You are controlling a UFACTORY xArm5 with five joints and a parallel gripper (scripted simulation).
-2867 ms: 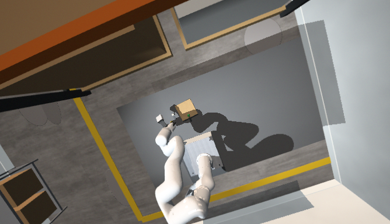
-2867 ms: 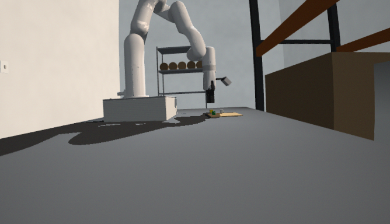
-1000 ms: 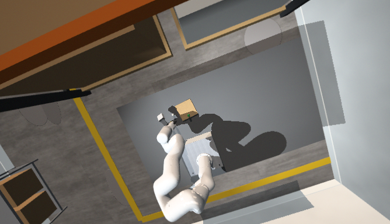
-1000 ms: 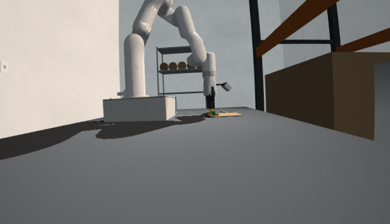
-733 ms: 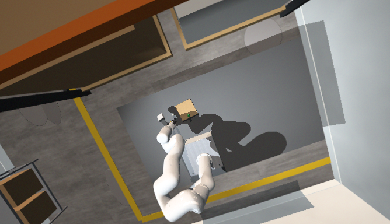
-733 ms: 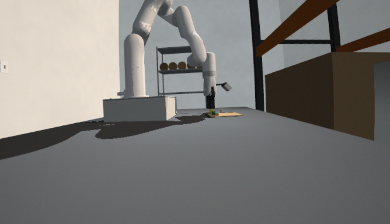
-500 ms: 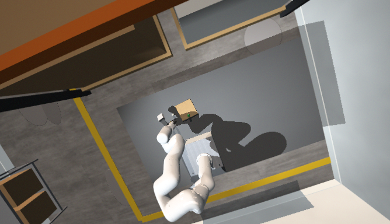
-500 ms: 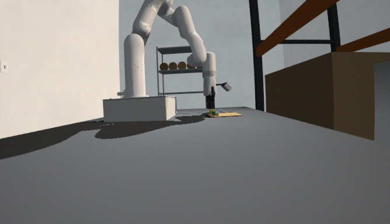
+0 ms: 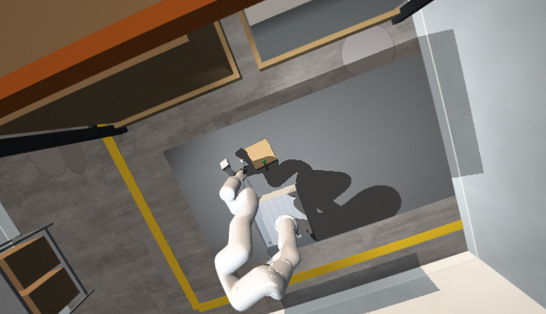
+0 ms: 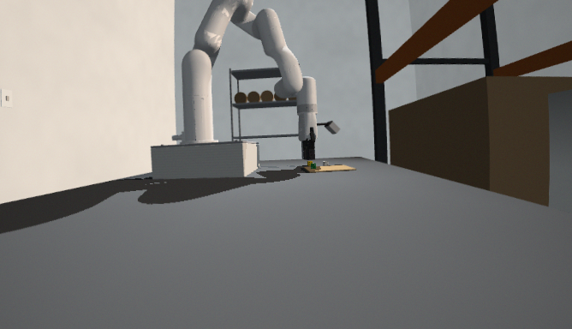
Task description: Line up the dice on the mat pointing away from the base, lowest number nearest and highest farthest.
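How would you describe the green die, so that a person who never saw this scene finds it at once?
Start from the white arm's pale base block on the grey table, then find the flat tan mat beside it. The green die sits on the mat's near edge, below the dark gripper. A yellow die sits beside it.

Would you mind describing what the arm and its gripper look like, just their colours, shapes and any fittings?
The arm is glossy white, built of thick rounded tubular links with bulbous joints. It stands on a pale boxy pedestal. The gripper is small, dark and slim. A small grey box juts sideways from the wrist on a thin stalk. No cables or markings are discernible.
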